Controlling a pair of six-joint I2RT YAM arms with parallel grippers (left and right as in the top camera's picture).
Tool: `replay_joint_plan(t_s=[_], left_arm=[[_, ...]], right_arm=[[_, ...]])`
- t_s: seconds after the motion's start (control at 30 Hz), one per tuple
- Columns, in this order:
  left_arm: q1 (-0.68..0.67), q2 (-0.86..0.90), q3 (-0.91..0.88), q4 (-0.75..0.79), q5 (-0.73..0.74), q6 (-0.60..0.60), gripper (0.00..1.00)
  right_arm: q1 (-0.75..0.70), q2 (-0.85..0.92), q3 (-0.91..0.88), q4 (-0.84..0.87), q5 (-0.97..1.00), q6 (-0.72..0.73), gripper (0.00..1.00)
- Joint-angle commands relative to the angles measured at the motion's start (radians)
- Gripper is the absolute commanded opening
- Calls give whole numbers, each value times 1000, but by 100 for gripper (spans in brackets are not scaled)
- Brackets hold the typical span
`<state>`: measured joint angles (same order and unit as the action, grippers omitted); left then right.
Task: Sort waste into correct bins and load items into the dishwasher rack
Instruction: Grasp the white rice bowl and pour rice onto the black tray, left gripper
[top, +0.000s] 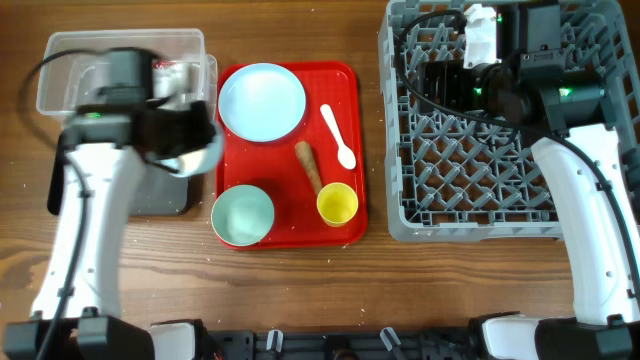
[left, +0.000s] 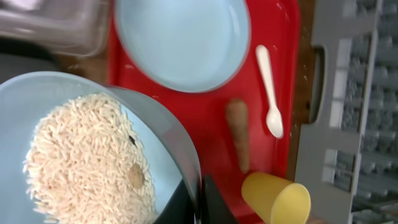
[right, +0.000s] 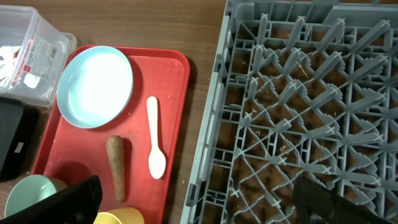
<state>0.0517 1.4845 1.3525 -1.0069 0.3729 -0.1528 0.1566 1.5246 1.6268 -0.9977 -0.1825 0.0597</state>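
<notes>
one rice-filled bowl (left: 25, 106), pinched by the left fingers (left: 214, 202), hangs near the black tray (top: 160, 200) at left; tilting early could scatter grains (left: 81, 155) onto the counter (top: 300, 290); right fingers (right: 71, 199) gape empty above the rack (top: 480, 170)

The left arm (top: 88, 215) and right arm (top: 598, 210) have white shells, black joints, black cables, green lights.

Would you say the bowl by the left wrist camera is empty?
Not empty: white rice-like crumbs cover much of the bowl inside.
</notes>
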Motion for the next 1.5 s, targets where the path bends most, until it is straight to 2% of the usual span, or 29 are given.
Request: replay_joint_plan(t_s=[0.0,0.03,0.07,0.13,0.27,0.4,0.6,0.63,0.87,0.97,1.03,1.07,1.13,1.17,1.27,1.33,1.4,1.47], left_arm=[[270,6,-49,-8,291,168,4],[389,37,-85,-4,382,229,4],[444,60,-99,-3,435,265,4],[576,147,-125,7,644,356,4],[719,328,-126,8,900,435,4],[796,467,-126,29,1194,415,4],[812,468,-125,24,1204,49,4],[812,468,-125,22,1204,-49,4],[806,460,-125,52,1204,-61,4],[744,370,-125,50,1204,-37,4],[668,299,-125,50,1131,-4,4],[546,234,-125,69,929,-5,4],[323,191,-125,121,669,-10,4],[241,191,-125,137,569,-10,4],[-80,197,-125,166,39,-14,4],[-240,200,-125,190,-228,-44,4],[-345,201,-125,218,-357,-46,4],[-419,204,-125,230,-394,-42,9]], right_arm=[[8,11,14,2,8,3,100],[8,11,14,1,8,3,100],[8,11,14,2,8,4,100],[8,13,14,3,8,4,100],[8,23,14,-9,8,3,100],[8,24,14,-12,8,4,100],[8,24,14,-10,8,4,100],[8,24,14,-10,8,3,100],[8,24,14,-8,9,14,100],[8,24,14,-5,10,12,100],[8,24,14,3,10,-7,100],[8,24,14,8,9,-7,100],[8,24,14,10,9,-7,100],[8,24,14,10,9,-7,100],[8,25,14,10,9,-7,100],[8,26,14,10,9,-6,100],[8,29,14,10,9,-7,100],[8,30,14,5,9,-5,100]])
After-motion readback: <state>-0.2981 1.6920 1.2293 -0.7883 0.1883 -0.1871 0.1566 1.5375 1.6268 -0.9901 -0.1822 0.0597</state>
